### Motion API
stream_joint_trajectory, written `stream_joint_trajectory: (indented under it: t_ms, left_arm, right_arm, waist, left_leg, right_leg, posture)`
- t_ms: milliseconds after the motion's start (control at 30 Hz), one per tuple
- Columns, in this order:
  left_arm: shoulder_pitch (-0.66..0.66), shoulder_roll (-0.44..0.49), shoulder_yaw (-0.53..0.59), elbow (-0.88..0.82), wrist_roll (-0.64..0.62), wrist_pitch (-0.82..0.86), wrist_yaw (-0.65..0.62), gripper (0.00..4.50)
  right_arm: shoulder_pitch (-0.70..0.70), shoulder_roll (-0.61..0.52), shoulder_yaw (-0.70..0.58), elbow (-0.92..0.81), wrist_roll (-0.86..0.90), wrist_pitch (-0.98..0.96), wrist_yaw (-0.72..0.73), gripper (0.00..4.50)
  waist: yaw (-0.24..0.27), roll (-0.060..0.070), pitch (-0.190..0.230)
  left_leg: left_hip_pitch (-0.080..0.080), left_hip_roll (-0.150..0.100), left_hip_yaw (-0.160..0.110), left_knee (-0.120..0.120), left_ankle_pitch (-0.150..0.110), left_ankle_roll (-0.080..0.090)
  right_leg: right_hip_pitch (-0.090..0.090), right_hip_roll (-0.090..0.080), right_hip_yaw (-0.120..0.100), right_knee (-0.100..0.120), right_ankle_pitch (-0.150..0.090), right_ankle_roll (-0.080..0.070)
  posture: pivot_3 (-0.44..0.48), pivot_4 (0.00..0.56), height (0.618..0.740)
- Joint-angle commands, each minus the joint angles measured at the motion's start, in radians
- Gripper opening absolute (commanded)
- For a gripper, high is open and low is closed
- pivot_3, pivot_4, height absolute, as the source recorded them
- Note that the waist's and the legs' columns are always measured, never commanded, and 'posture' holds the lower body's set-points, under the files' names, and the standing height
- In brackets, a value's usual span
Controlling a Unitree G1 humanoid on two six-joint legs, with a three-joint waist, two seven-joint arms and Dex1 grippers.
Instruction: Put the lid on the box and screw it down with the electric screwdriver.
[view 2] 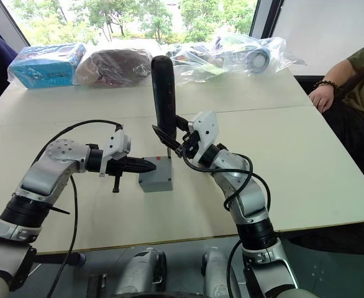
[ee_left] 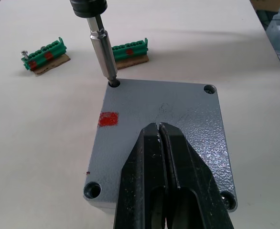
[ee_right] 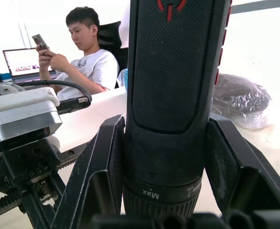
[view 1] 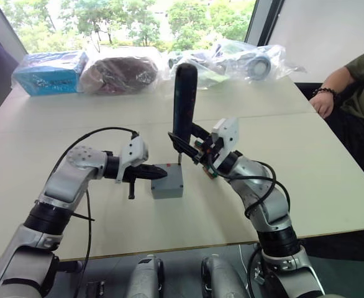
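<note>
A pale bench (view 1: 306, 155) stands by a bright window with trees outside; plastic-wrapped packets (view 1: 232, 62) line its far edge at twelve o'clock, and a person's arm (view 1: 337, 87) rests at two o'clock. Mid-bench sits the box (view 1: 168, 185), the lid (ee_left: 164, 124) on it. The right gripper (view 1: 191, 148), forearm raised, jaws grasping the electric screwdriver (view 1: 184, 99) upright, bit in a lid corner hole. The left gripper (view 1: 160, 174), forearm level, presses clenched jaws on the lid.
</note>
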Motion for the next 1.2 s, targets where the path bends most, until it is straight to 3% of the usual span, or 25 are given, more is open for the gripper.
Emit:
stream_joint_trajectory:
  t_ms: [33, 267, 633, 1200]
  left_arm:
    - [0.012, 0.014, -0.004, 0.01, 0.021, -0.002, -0.007, 0.0]
    - [0.013, 0.006, -0.012, 0.025, 0.03, -0.019, -0.006, 0.0]
    - [0.031, -0.019, -0.031, 0.046, 0.067, -0.067, 0.01, 0.0]
    - [0.028, -0.035, -0.025, 0.057, 0.077, -0.073, 0.02, 0.0]
  right_arm:
    - [0.009, -0.012, 0.011, 0.0, -0.022, -0.04, 0.016, 1.78]
    - [0.055, -0.04, 0.059, 0.035, -0.033, 0.018, 0.045, 1.78]
    - [0.079, -0.045, 0.091, 0.072, -0.044, 0.11, 0.046, 1.78]
    - [0.056, -0.043, 0.105, 0.079, -0.069, 0.169, 0.043, 1.78]
  waist:
    - [0.0, 0.0, 0.0]
    - [0.0, -0.002, -0.002]
    - [-0.001, -0.007, -0.016]
    - [-0.001, -0.006, -0.028]
  left_leg:
    - [0.0, 0.0, 0.0, 0.0, 0.0, 0.0]
    - [0.002, 0.0, 0.0, 0.0, 0.0, 0.0]
    - [0.021, 0.002, -0.001, -0.004, -0.001, 0.001]
    - [0.023, 0.003, -0.003, -0.005, -0.001, 0.002]
  right_leg:
    - [0.0, 0.0, 0.0, 0.0, 0.0, 0.0]
    - [0.002, 0.0, 0.0, 0.0, 0.0, 0.0]
    - [0.019, 0.0, 0.0, -0.002, -0.004, -0.004]
    - [0.021, 0.0, 0.0, -0.002, -0.006, -0.006]
  posture:
    - [0.0, 0.15, 0.74]
    - [0.0, 0.15, 0.74]
    - [0.0, 0.15, 0.74]
    - [0.0, 0.15, 0.74]
